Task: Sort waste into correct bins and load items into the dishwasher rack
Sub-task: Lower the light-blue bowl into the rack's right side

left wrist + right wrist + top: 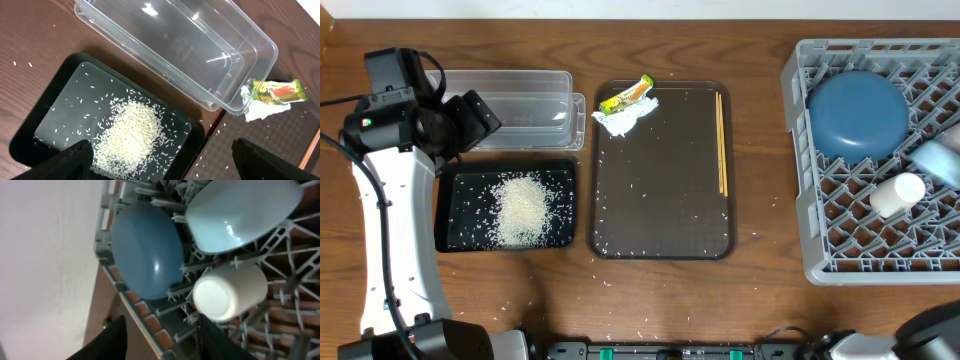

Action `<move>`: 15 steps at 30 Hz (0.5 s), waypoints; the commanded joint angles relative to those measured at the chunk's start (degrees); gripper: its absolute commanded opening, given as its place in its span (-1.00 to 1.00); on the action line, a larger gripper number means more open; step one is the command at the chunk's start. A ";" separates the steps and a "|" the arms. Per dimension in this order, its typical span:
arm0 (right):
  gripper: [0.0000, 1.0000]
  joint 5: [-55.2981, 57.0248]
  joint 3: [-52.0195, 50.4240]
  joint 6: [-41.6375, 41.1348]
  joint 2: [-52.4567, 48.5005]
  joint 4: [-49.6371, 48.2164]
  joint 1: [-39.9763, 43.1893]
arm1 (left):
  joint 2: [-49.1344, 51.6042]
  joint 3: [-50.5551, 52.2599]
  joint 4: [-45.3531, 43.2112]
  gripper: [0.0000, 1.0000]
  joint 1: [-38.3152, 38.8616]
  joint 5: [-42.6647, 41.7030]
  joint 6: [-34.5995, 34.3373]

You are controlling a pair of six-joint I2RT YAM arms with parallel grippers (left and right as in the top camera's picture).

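The chopsticks [722,140] lie side by side along the right edge of the brown tray [660,200], their long axis running straight from near side to far side. At the tray's far left corner I see the wrapper [626,95] touching the paper scrap [625,120]. To the right, the rack [800,200] holds the dish [857,112], the bowl [240,210] and the cup [898,192], which lies on its side. My right gripper [162,322] hovers by the rack's edge, fingers apart, holding nothing. My left gripper [161,150] hangs spread wide over the rice [523,207] in the black tray [455,235], beside the tub [520,100].
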State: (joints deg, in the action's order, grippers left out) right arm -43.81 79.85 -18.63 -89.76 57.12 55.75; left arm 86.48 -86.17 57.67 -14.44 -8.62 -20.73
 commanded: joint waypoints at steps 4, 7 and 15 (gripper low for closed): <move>-0.13 1.97 -0.04 0.48 9.42 3.78 0.04 | 0.00 -1.29 0.15 0.83 -0.17 0.31 0.35; -0.04 2.03 -0.07 1.64 13.31 5.01 -0.11 | 0.00 -1.27 0.15 0.83 -0.17 0.31 0.35; -0.13 2.49 -0.07 3.98 16.28 7.80 -4.09 | 0.00 -1.27 0.15 0.84 -0.17 0.31 0.35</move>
State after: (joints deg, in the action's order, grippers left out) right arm -41.43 79.85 -17.39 -73.43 63.90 54.24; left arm 86.46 -86.17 57.69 -14.44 -8.62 -20.73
